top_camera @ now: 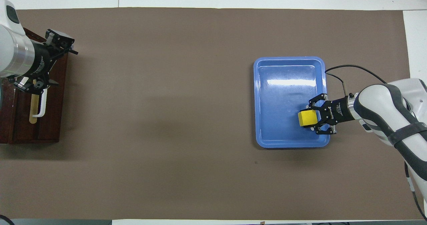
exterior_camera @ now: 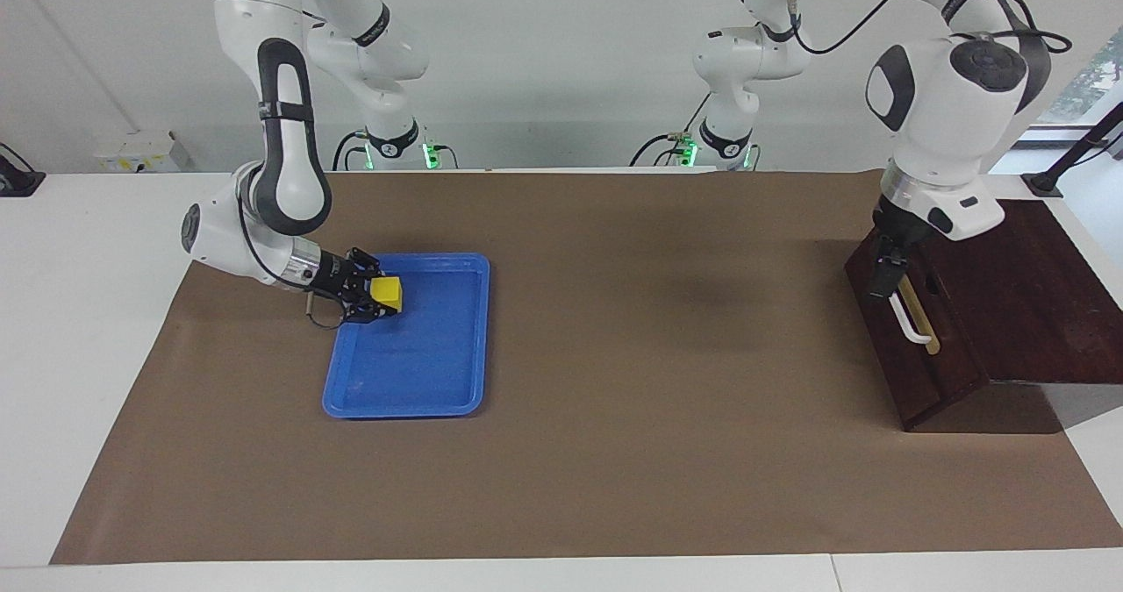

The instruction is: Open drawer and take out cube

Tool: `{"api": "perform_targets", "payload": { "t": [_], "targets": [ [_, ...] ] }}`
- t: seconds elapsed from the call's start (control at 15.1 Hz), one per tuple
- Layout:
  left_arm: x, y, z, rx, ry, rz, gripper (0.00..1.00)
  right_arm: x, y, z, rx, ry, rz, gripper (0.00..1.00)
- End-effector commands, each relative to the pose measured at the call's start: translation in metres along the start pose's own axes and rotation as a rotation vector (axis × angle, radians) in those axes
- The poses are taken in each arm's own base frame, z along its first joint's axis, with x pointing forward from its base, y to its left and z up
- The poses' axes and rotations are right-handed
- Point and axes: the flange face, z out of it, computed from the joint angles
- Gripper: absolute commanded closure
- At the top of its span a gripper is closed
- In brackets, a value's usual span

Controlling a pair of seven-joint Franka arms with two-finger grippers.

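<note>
The dark wooden drawer [exterior_camera: 912, 346] sits shut in its box at the left arm's end of the table, and its white bar handle [exterior_camera: 910, 320] is free. It also shows in the overhead view [top_camera: 50, 125]. My left gripper [exterior_camera: 882, 278] hangs open and empty over the drawer front, just above the handle; it also shows in the overhead view [top_camera: 56, 66]. My right gripper [exterior_camera: 375, 295] is shut on the yellow cube [exterior_camera: 386, 291] and holds it low over the blue tray [exterior_camera: 421, 390]. The overhead view shows the cube [top_camera: 307, 118] in the right gripper [top_camera: 313, 119].
A brown mat [exterior_camera: 614, 452] covers the table. The blue tray [top_camera: 287, 71] lies toward the right arm's end and holds nothing else. The wooden box top [exterior_camera: 1026, 294] stands raised at the left arm's end.
</note>
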Motion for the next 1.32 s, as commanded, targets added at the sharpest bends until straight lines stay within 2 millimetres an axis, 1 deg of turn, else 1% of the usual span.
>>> {"api": "perform_targets", "payload": {
  "t": [0.0,0.07,0.13,0.2,0.26,0.33,0.4,0.46,0.6,0.73,0.79,0.93,0.99,1.06,1.13,1.19,1.26],
  "targets": [
    [-0.007,0.0,-0.033,0.009,-0.076,0.21,0.0,-0.001,0.014,-0.001,0.028,0.0,-0.005,1.0],
    [-0.009,-0.005,-0.04,0.035,-0.1,0.353,0.0,-0.002,0.014,-0.001,0.026,-0.001,-0.005,0.73],
    [-0.008,-0.01,-0.046,0.053,-0.123,0.479,0.0,-0.003,0.014,-0.001,0.027,-0.001,-0.01,0.54],
    [-0.003,-0.016,-0.05,0.06,-0.141,0.592,0.0,-0.003,0.014,-0.001,0.027,-0.001,-0.011,0.47],
    [0.001,-0.019,-0.052,0.055,-0.145,0.684,0.0,-0.003,0.014,-0.001,0.027,-0.001,-0.011,0.27],
    [0.01,-0.026,-0.047,0.057,-0.156,0.761,0.0,-0.003,0.014,-0.001,0.025,-0.001,-0.011,0.18],
    [0.025,-0.038,-0.045,0.058,-0.164,0.805,0.0,-0.002,0.013,-0.002,0.027,0.0,-0.011,0.17],
    [0.033,-0.049,-0.037,0.062,-0.176,0.854,0.0,-0.002,0.013,-0.001,0.024,-0.001,-0.01,0.17],
    [0.05,-0.07,-0.016,0.061,-0.196,0.964,0.0,-0.003,0.012,-0.003,0.028,-0.001,-0.011,0.09],
    [0.05,-0.076,0.0,0.063,-0.204,0.984,0.0,-0.009,0.006,-0.011,0.034,-0.004,-0.016,0.0],
    [0.046,-0.078,0.006,0.059,-0.196,0.984,0.0,-0.017,0.002,-0.02,0.033,-0.012,-0.022,0.0],
    [0.033,-0.077,0.014,0.057,-0.191,1.003,0.0,-0.037,-0.012,-0.043,0.028,-0.012,-0.045,0.0],
    [0.03,-0.076,0.013,0.061,-0.2,1.007,0.0,-0.045,-0.018,-0.058,0.017,0.021,-0.087,0.0],
    [0.02,-0.072,0.012,0.07,-0.225,1.025,0.0,-0.07,-0.033,-0.097,-0.015,0.106,-0.199,0.0],
    [0.011,-0.067,0.012,0.068,-0.232,1.035,0.0,-0.087,-0.04,-0.112,-0.04,0.142,-0.269,0.0],
    [0.006,-0.066,0.011,0.073,-0.235,1.018,0.0,-0.097,-0.043,-0.128,-0.075,0.195,-0.383,0.0],
    [-0.001,-0.063,0.011,0.083,-0.246,1.003,0.0,-0.106,-0.045,-0.138,-0.11,0.242,-0.505,0.0]
  ]
}}
